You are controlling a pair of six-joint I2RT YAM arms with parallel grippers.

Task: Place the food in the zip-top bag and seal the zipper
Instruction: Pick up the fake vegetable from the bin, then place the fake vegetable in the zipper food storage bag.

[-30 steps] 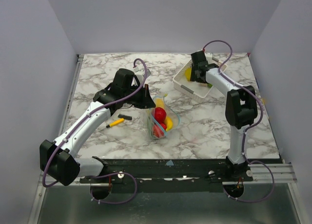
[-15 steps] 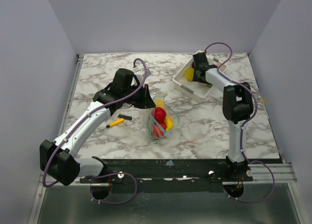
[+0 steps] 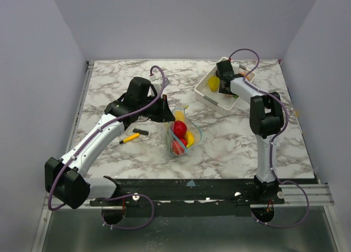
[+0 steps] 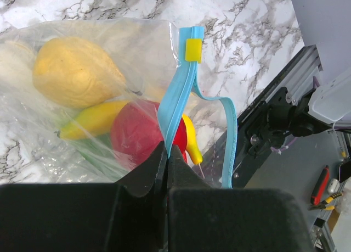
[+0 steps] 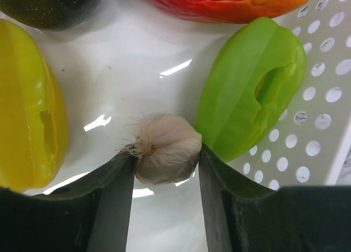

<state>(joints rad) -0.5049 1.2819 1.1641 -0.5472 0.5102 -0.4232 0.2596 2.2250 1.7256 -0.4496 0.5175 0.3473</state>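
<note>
Light blue zipper [image 4: 174,98] clenched in left claw [image 4: 166,151], holding zip-top bag [image 3: 181,134] upright mid-desk [image 3: 230,142], probably to keep its mouth open for loading. Right claw [image 5: 166,157], far right in white basket [image 5: 323,98], grips garlic [image 5: 164,153] beside green pepper [image 5: 249,82].
</note>
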